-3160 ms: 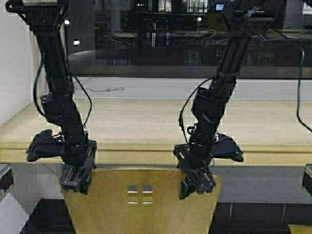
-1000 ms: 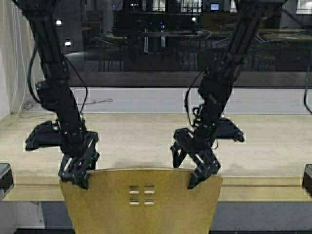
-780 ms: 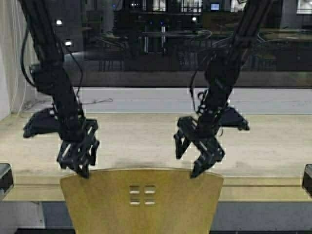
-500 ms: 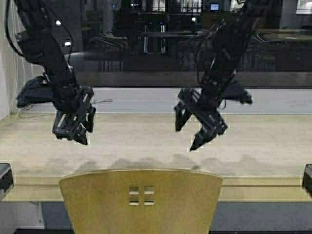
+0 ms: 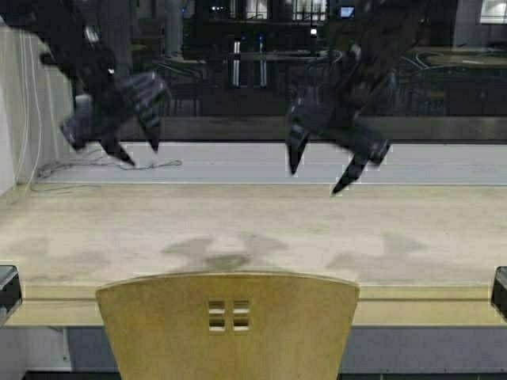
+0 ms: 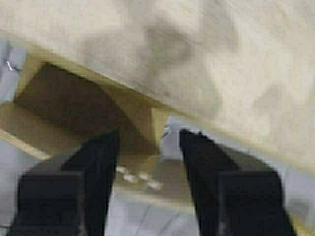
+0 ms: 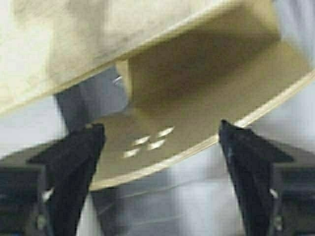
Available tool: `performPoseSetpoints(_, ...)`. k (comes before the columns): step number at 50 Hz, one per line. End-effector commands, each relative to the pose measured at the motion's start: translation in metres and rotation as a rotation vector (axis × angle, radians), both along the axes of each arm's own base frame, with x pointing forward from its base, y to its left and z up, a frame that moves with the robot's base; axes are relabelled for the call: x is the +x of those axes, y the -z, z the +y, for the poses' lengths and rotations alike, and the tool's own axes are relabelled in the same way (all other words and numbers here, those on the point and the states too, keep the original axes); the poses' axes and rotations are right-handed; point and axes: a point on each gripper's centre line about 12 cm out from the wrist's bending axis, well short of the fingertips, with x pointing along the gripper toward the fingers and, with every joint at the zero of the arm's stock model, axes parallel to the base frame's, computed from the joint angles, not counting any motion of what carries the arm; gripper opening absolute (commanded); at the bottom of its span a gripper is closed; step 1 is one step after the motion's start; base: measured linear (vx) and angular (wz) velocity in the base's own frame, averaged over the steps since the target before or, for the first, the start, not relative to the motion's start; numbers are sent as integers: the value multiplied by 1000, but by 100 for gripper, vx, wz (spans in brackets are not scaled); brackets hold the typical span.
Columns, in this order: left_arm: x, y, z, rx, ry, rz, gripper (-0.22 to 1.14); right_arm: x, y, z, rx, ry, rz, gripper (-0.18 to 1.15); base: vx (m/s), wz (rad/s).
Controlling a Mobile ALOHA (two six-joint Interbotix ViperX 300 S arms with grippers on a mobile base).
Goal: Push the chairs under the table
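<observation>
One mustard-yellow chair (image 5: 227, 324) stands at the table's front edge, its backrest with four small cut-outs upright and touched by nothing. The pale wooden table (image 5: 253, 229) runs across the view. My left gripper (image 5: 139, 154) hangs open high above the table's far left. My right gripper (image 5: 317, 178) is also open and raised over the table's far middle. The left wrist view shows its own gripper (image 6: 147, 142) empty, above the chair (image 6: 142, 169) and the table (image 6: 206, 59). In the right wrist view, that gripper (image 7: 160, 130) is spread wide over the chair (image 7: 197, 98) and the table (image 7: 74, 39).
A dark window with a pale sill (image 5: 261, 162) runs behind the table, with a thin cable (image 5: 150, 165) lying on it. A white wall (image 5: 8, 119) closes the left side. Black parts of my frame show at the lower left (image 5: 6, 289) and lower right (image 5: 499, 291).
Both grippers have let go of the chair's backrest top and risen up and away over the table. Before that the robot drove forward, carrying the chair in towards the table.
</observation>
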Motion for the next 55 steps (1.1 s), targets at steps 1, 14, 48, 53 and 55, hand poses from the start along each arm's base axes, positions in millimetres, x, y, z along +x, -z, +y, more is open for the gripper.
performPoseSetpoints(1,-18,-36,2,83,147,-57,79,-12,-54,-7,-103,-152,-145,100,-2,-1)
performPoseSetpoints(14,-69,-70,11,206,363,-87,79,-48,-113,-28,-247,-314,-272,100,-3,0)
performPoseSetpoints(48,-121,-102,26,185,379,-183,79,-77,-170,-43,-252,-347,-465,100,-10,19)
performPoseSetpoints(53,-128,-101,28,179,382,-176,79,-87,-173,-46,-231,-332,-468,100,-18,21)
performPoseSetpoints(55,-129,-101,28,178,382,-174,79,-89,-173,-47,-231,-331,-471,100,-21,19)
